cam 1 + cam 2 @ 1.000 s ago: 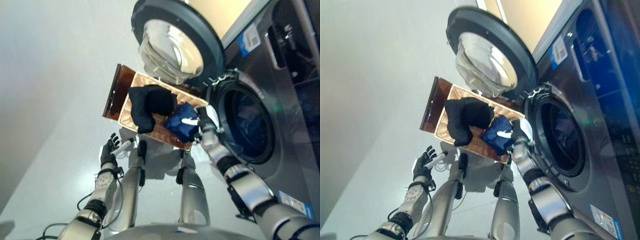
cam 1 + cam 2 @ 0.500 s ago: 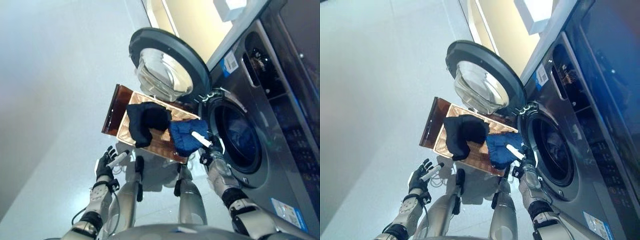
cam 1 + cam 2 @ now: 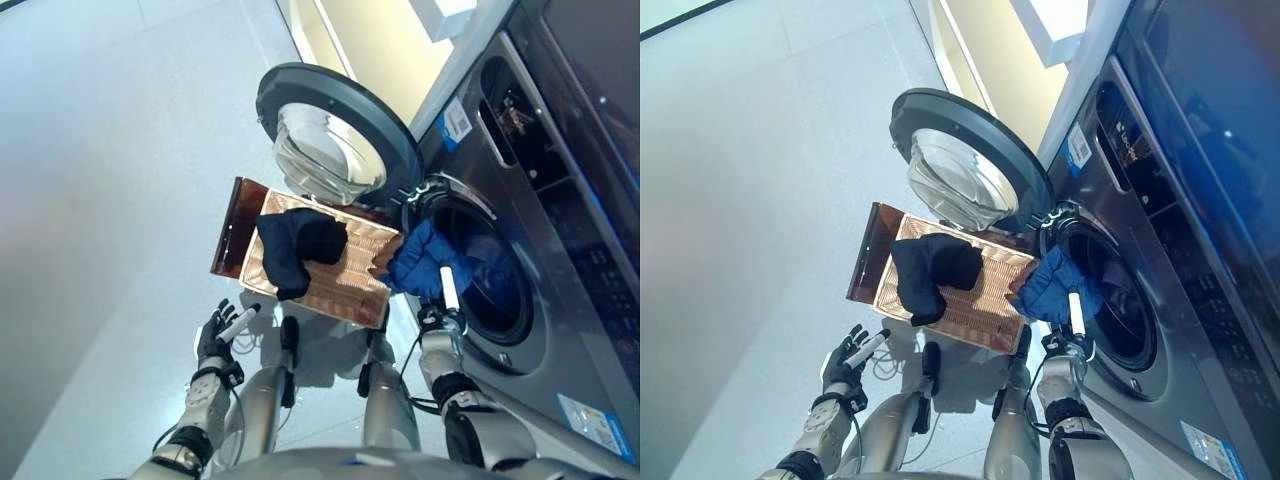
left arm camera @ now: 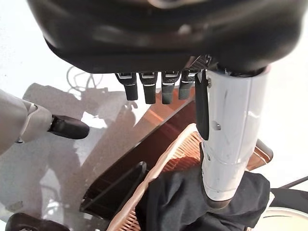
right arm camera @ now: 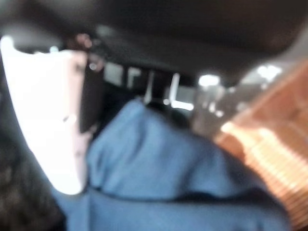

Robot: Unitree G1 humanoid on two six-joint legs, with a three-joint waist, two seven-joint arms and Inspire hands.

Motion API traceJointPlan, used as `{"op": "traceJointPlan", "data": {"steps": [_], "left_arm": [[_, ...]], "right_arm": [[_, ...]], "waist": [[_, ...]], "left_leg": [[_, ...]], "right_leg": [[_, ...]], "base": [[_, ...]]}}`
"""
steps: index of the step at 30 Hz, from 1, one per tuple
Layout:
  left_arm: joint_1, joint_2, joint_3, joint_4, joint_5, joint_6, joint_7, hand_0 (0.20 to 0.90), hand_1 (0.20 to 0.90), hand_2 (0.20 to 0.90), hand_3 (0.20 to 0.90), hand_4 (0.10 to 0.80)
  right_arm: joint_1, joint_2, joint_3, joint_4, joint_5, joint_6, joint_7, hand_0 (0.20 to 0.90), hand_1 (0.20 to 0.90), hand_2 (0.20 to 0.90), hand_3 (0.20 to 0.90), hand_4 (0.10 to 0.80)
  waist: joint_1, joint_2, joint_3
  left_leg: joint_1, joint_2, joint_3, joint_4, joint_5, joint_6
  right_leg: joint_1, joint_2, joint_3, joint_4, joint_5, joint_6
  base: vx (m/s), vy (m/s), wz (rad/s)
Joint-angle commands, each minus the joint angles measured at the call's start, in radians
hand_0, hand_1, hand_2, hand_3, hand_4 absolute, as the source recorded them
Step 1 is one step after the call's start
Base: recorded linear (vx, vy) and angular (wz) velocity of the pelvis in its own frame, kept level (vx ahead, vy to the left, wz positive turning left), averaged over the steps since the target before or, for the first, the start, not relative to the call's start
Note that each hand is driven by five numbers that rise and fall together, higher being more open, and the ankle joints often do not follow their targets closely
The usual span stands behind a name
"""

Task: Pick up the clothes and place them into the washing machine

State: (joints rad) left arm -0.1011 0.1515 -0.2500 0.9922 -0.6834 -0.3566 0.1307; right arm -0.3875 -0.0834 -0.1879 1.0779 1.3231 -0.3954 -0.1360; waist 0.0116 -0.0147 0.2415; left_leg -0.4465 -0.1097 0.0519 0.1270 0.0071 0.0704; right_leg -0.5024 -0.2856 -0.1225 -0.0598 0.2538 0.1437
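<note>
Left hand (image 3: 215, 335): fingers spread, holding nothing, low over the floor.
Basket (image 3: 355, 290): woven, holds a black garment (image 3: 295, 243).
Blue garment (image 3: 420, 262): pinched by the right hand (image 3: 443, 312), at the washing machine (image 3: 530, 200) drum mouth.
Door (image 3: 335, 135): swung wide.
Labels: stickers, unreadable.

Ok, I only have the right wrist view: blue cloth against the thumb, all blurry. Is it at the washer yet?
Observer: Yes. The right hand holds the blue garment at the rim of the washing machine opening, not yet inside.
Operator: Door clear?
Observer: The door stands wide open, above the basket.
Operator: Anything left in the basket?
Observer: A black garment lies in it.
Operator: Left hand?
Observer: The left hand hangs open over the floor, holding nothing.
</note>
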Motion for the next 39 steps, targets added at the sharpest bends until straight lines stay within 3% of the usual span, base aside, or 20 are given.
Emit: {"op": "traceJointPlan", "data": {"steps": [1,13,28,39], "left_arm": [[-0.025,-0.021,-0.005,-0.004,-0.023,-0.055,0.007,0.900,0.900,0.900,0.900,0.800],[-0.005,-0.014,-0.060,-0.084,-0.016,-0.058,0.009,0.900,0.900,0.900,0.900,0.800],[0.024,0.003,-0.083,-0.086,-0.001,-0.051,-0.006,0.900,0.900,0.900,0.900,0.800],[0.042,0.026,-0.088,-0.129,0.003,-0.056,-0.012,0.900,0.900,0.900,0.900,0.800]], "right_arm": [[-0.105,-0.062,-0.058,-0.015,0.056,-0.090,-0.001,0.200,0.200,0.200,0.200,0.300],[-0.256,-0.172,-0.185,0.079,0.165,-0.146,-0.070,0.200,0.200,0.200,0.200,0.300],[-0.352,-0.443,-0.341,0.165,0.185,-0.216,-0.175,0.200,0.200,0.200,0.200,0.300],[-0.432,-0.598,-0.294,0.133,0.107,-0.198,-0.206,0.200,0.200,0.200,0.200,0.300]], "waist": [[0.009,0.080,0.027],[0.032,0.132,0.031],[0.040,0.192,0.005],[0.035,0.195,0.004]], "left_leg": [[-0.011,0.013,-0.026,-0.111,0.053,-0.070],[-0.027,0.004,-0.022,-0.135,0.063,-0.069],[-0.047,-0.007,-0.010,-0.165,0.071,-0.072],[-0.079,-0.002,0.005,-0.183,0.083,-0.077]], "right_leg": [[0.035,0.039,-0.009,0.037,-0.049,-0.018],[0.006,0.037,0.003,0.029,-0.042,-0.015],[-0.035,0.036,0.023,0.017,-0.039,-0.012],[-0.081,0.042,0.040,0.010,-0.024,-0.014]], "base": [[0.000,0.000,0.00],[0.006,0.003,-0.01],[0.009,0.005,-0.02],[-0.003,-0.004,-0.05]]}}
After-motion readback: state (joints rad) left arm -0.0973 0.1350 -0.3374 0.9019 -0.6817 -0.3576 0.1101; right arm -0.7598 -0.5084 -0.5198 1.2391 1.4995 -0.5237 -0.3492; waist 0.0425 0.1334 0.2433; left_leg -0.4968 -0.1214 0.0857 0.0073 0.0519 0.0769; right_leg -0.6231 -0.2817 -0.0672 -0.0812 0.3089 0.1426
